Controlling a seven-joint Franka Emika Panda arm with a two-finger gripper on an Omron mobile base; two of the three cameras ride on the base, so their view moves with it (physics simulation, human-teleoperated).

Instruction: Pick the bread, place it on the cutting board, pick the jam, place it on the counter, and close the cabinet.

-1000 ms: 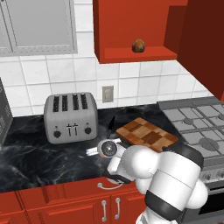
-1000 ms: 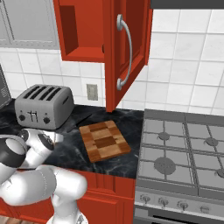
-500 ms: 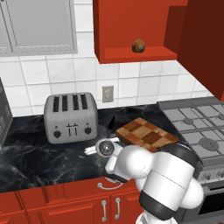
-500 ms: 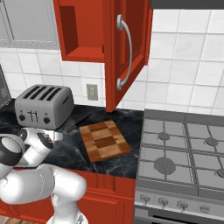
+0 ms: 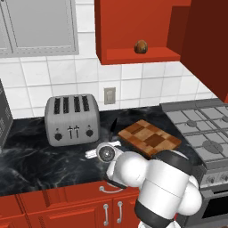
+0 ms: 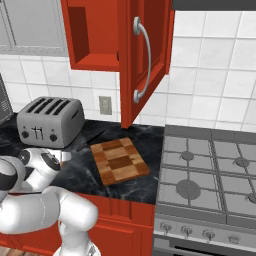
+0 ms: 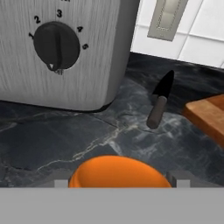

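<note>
Orange cup-shaped jam jar [image 7: 119, 171] sits between the jaws, which pinch it, beside the silver toaster [image 7: 61, 48].

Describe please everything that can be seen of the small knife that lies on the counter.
The knife is small, with a black pointed blade and a rounded grey-brown handle. It lies flat on the black marble counter, between the toaster and the cutting board, touching neither. Its tip points toward the tiled wall.

Kitchen, toaster [image 5: 72, 118], gas stove [image 6: 210, 172], red cabinet [image 5: 133, 31]
</note>
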